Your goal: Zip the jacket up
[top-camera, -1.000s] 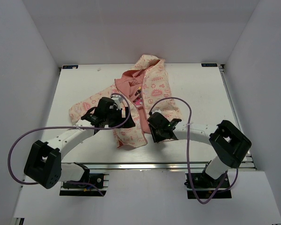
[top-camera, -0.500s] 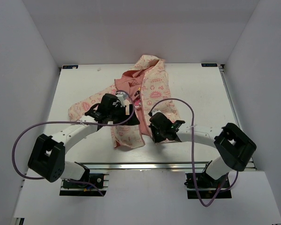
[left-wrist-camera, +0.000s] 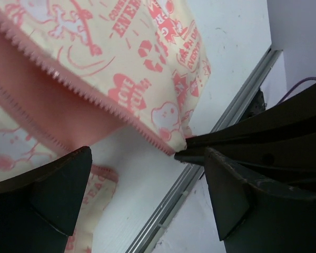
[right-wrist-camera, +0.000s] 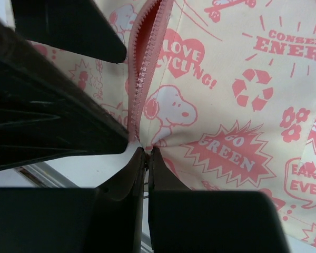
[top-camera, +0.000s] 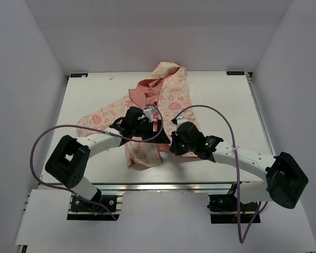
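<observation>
Looking at a white table [top-camera: 226, 105] with the cream-and-pink jacket [top-camera: 174, 97] sprawled open mid-table, hood at the far side. Left gripper [left-wrist-camera: 147, 179] over the near hem, jaws wide apart — right gripper [right-wrist-camera: 145, 153] just right of it, clamped on the hem at the bottom of the pink zipper [right-wrist-camera: 142, 74].

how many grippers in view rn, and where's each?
2. The left gripper is open, over the jacket's unzipped front, with a zipper edge between its fingers. The right gripper is shut on the jacket's bottom corner, at the zipper's lower end. Neither is hidden.
</observation>
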You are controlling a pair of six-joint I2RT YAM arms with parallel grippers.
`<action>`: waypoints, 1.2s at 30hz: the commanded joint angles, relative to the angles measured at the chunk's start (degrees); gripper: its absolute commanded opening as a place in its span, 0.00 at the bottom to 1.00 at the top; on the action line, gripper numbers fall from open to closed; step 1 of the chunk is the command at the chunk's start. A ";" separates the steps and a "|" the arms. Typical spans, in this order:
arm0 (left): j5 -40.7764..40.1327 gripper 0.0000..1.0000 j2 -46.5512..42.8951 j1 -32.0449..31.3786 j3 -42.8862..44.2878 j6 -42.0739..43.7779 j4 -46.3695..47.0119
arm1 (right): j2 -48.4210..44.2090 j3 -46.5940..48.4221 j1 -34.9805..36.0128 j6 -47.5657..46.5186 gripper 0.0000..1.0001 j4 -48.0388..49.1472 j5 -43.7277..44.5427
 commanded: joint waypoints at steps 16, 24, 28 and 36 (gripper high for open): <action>7.54 0.00 7.50 -3.33 3.02 -6.17 12.74 | -2.95 -2.67 -0.29 2.82 0.28 1.19 -1.80; 8.77 0.00 5.29 -3.42 2.40 -6.78 13.71 | -6.99 -5.40 -0.38 3.97 0.57 -0.48 1.00; 9.12 0.00 4.50 -3.51 2.14 -7.31 14.15 | -7.44 -6.98 -0.73 3.62 0.57 1.36 0.84; 10.09 0.00 4.15 -4.21 1.43 -8.81 15.91 | -4.28 -6.89 -1.17 2.82 0.57 6.10 1.01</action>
